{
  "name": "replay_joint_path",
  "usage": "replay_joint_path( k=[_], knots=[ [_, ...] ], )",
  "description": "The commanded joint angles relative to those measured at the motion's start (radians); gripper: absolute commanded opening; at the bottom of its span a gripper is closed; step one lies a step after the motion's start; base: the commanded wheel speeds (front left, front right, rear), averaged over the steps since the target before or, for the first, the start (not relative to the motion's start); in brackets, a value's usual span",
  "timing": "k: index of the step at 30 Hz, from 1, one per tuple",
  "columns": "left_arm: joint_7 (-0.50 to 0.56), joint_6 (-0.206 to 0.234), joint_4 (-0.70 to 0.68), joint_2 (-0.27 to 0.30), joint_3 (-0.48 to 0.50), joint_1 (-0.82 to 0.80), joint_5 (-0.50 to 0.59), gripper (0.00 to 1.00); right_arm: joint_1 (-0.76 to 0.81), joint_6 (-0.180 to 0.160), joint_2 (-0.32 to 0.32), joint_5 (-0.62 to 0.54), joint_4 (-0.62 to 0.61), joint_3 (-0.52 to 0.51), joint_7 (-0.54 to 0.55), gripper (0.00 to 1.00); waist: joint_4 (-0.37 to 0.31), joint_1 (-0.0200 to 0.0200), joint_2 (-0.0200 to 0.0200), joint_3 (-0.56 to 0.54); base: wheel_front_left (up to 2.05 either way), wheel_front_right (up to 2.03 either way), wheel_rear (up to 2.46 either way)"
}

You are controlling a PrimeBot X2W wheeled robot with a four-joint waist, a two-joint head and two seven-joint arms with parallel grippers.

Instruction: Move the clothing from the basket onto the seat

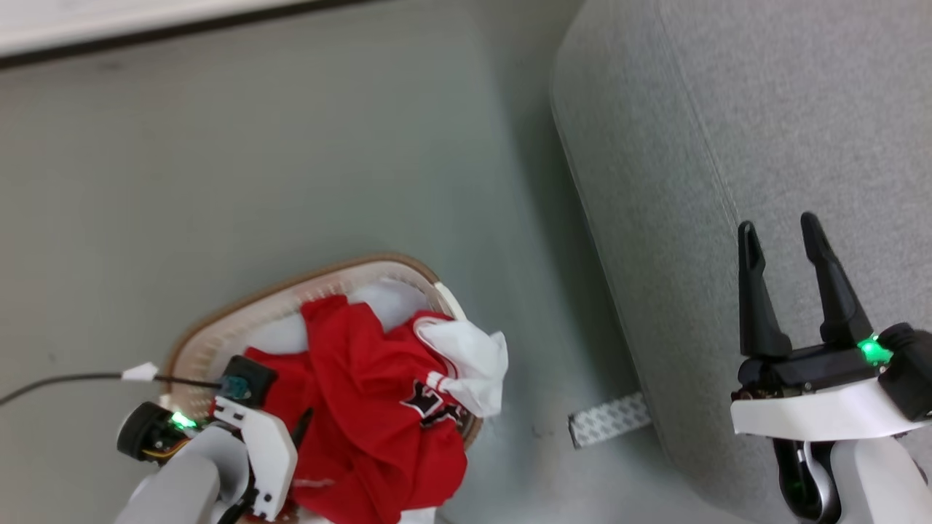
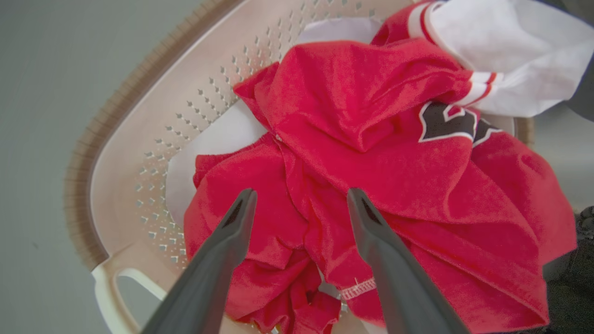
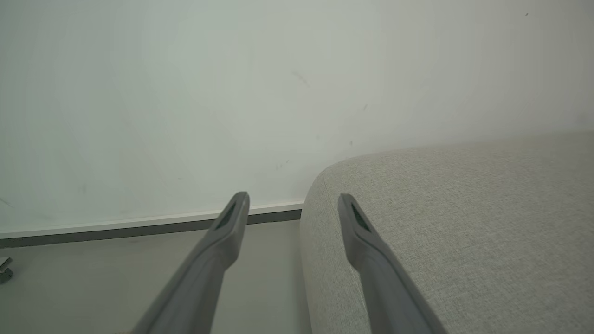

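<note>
Left tool (image 2: 301, 195) of mine hangs spread wide over the basket (image 2: 153, 130), nothing between its two dark fingers, their tips just above the crumpled fabric; whether they touch it I cannot tell. Beneath them lies the clothing (image 2: 371, 139), bright red and bunched into deep folds, heaped in the basket and rising above its brown rim. A dark letter print (image 2: 445, 123) edged in white shows on the side of the heap nearest the seat (image 1: 728, 109), and beside it a white panel (image 2: 501, 60) bordered by red-and-white striped trim spills over the rim on that same side. A plain pale cloth (image 2: 218, 139) lies under the red fabric, showing against the holed wall at the basket's far end. From the head view the basket stands on the grey floor (image 1: 291, 145), with the seat well apart from it across a bare stretch of floor. A pale patterned strip (image 1: 608, 421) lies on the floor against the seat's base, and a thin black cable (image 1: 73, 378) with a white tag runs in toward my left wrist. My right tool (image 1: 778, 225) is likewise spread and empty, held above the seat's rounded edge, pointing toward a wall (image 3: 185, 93) and its dark baseboard (image 3: 139, 227).
</note>
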Motion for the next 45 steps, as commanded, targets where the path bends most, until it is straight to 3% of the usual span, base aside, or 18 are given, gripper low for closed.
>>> replay_joint_path(
  k=[1,13,23,24,26,27,37,45],
  knots=[
    [0.020,0.002,0.016,0.020,-0.046,-0.024,-0.020,1.00,-0.020,-0.002,-0.001,0.012,-0.010,-0.002,0.001,1.00,-0.039,-0.0003,0.0000,0.072,0.00,0.00,0.00],
    [0.169,0.002,0.100,0.087,-0.312,-0.157,-0.153,1.00,-0.061,-0.002,-0.001,0.049,-0.037,0.017,0.000,1.00,-0.098,-0.0003,0.0000,0.209,0.00,0.00,0.00],
    [0.203,0.002,0.204,0.086,-0.411,-0.238,-0.186,1.00,-0.078,-0.002,-0.001,0.075,-0.047,0.028,0.000,1.00,-0.134,-0.0003,0.0000,0.275,0.00,0.00,0.00],
    [0.201,0.002,0.214,0.081,-0.413,-0.241,-0.193,0.82,-0.079,-0.002,-0.001,0.076,-0.047,0.029,0.000,1.00,-0.136,-0.0003,0.0000,0.277,0.00,0.00,0.00],
    [0.191,0.002,0.227,0.070,-0.418,-0.245,-0.205,0.06,-0.079,-0.002,-0.001,0.077,-0.045,0.031,0.000,1.00,-0.138,-0.0003,0.0000,0.276,0.00,0.00,0.00],
    [0.186,0.002,0.231,0.066,-0.422,-0.245,-0.211,0.00,-0.078,-0.002,-0.001,0.076,-0.042,0.030,0.000,1.00,-0.138,-0.0003,0.0000,0.272,0.00,0.00,0.00],
    [0.100,0.002,0.257,0.006,-0.445,-0.197,-0.293,0.00,-0.074,-0.002,-0.002,0.040,-0.008,0.024,0.000,1.00,-0.091,-0.0003,0.0000,0.123,0.00,0.00,0.00],
    [-0.075,0.002,0.265,-0.070,-0.422,-0.130,-0.359,0.00,-0.021,-0.002,-0.002,0.007,0.050,0.031,0.000,1.00,-0.001,-0.0003,0.0000,-0.092,0.00,0.00,0.00]
  ],
)
